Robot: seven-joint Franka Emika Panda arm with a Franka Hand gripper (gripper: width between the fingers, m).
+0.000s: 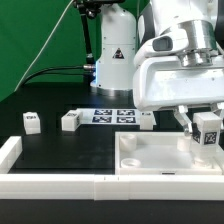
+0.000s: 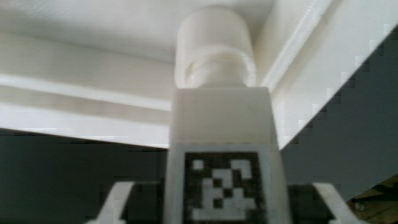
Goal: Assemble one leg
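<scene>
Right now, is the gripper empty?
No, the gripper is shut on a leg with a marker tag, over the panel.

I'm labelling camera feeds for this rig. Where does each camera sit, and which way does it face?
Exterior view: off the arm, looking across the black table at the arm's base; shows the arm and the claw shut on the leg by the panel.
Wrist view: on the wrist, looking along the claw at the held leg, panel behind; only claw fingers show.
Shared: the leg and the panel.
</scene>
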